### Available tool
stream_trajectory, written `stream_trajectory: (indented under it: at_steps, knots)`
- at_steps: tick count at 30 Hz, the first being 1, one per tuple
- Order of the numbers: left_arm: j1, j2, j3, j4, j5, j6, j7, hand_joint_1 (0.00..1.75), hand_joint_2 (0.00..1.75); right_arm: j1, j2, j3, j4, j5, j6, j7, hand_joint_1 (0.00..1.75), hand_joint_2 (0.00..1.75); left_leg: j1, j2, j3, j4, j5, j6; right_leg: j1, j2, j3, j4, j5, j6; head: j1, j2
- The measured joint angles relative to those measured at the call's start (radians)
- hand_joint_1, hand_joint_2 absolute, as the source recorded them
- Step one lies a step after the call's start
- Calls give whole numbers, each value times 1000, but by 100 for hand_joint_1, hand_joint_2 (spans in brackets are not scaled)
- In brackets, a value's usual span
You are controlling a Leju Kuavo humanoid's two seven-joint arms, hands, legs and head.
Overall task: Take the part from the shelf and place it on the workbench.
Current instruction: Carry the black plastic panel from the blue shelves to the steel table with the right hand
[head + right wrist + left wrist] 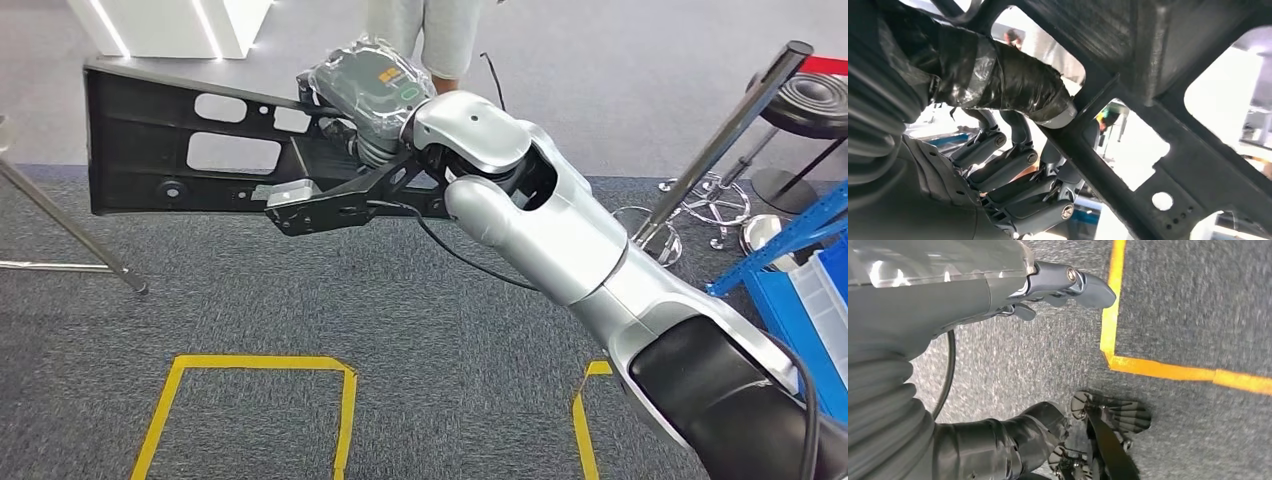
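The part (pixel 150 150) is a long black plastic frame with cut-out windows, held level in the air above the grey carpet. My right hand (pixel 368 105), under a clear plastic cover, grips it near its right end. In the right wrist view the taped thumb (pixel 1013 85) presses on one bar of the part (pixel 1168 165), and the dark fingers (pixel 1013 172) curl round from the other side. My left hand (pixel 948 295) hangs over the carpet, its fingers (pixel 1088 287) held out straight with nothing in them.
Yellow tape (pixel 250 362) marks squares on the carpet below. A blue rack with bins (pixel 810 290) stands at the right, with a slanted metal pole (pixel 720 140) and a stool (pixel 810 100) beyond. A person's legs (pixel 430 40) are behind the part. Thin metal legs (pixel 70 240) stand at the left.
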Motion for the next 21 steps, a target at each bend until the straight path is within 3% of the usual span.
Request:
stream_trajectory:
  at_steps: [2, 4, 6, 8, 10, 12, 14, 15, 16, 19, 21]
  knots:
    - [0, 1, 0, 0, 0, 0, 1, 0, 175, 3, -2, 3, 1, 0, 0, 0, 175, 175, 0, -29, 1, 7, -3, -1, 0, 12, 27, -87, 73, -6, 0, 0]
    - [0, -1, 0, 0, 0, 0, 2, 0, 175, 2, -2, 7, 2, 0, 0, 0, 175, 175, 0, -53, -4, 14, -6, -7, -3, 59, 76, -209, 130, -13, 0, 0]
    - [0, -2, 0, 0, 0, 0, 3, 0, 175, 1, -2, 12, 3, 0, 0, -2, 175, 175, 5, -73, -16, 17, -3, -19, -2, 89, 93, -255, 137, -15, 0, 0]
    - [2, -1, 0, 0, 0, 0, 3, 0, 175, 1, -2, 14, 3, 0, 0, -3, 175, 175, 11, -88, -24, 15, 2, -33, 1, 69, 98, -265, 140, -20, 0, 0]
    - [4, -1, 0, 0, 0, -1, 3, 0, 175, -2, 2, 15, 4, 0, -1, -3, 175, 175, 8, -55, -36, 38, -13, -43, -4, 44, 107, -277, 145, -30, -2, 0]
    - [3, -2, 0, 0, 0, -2, 3, 0, 175, -5, 5, 15, 5, 0, -1, -3, 175, 175, 7, 7, -82, 134, -63, -52, -3, 18, 113, -282, 146, -38, -5, 0]
    - [0, -2, 0, 0, 2, -3, 3, 0, 175, -4, 9, 15, 8, 1, 0, -3, 175, 175, 11, 34, -140, 252, -108, -59, 2, -12, 114, -281, 143, -41, -6, 0]
    - [-1, -1, 0, 0, 4, -3, 3, 0, 175, -2, 13, 16, 10, 2, 0, -3, 175, 175, 12, 38, -152, 276, -109, -60, 4, -26, 115, -281, 141, -41, -6, 0]
    - [0, -1, 0, 0, 5, -3, 3, 0, 175, 0, 21, 17, 14, 4, 0, -2, 175, 175, 12, 40, -144, 261, -93, -61, 5, -39, 115, -280, 139, -41, -6, 0]
    - [0, 0, 0, 0, 5, -2, 6, 0, 175, 0, 44, 25, 25, 7, -1, -1, 175, 175, 6, 75, -40, 73, -17, -52, 8, -71, 120, -278, 131, -35, -6, 0]
    - [-2, 0, 0, 0, 4, -2, 8, 0, 175, -1, 50, 31, 31, 8, -2, 0, 175, 175, -4, 88, -7, 11, -7, -39, 12, -89, 124, -278, 126, -26, -6, 0]
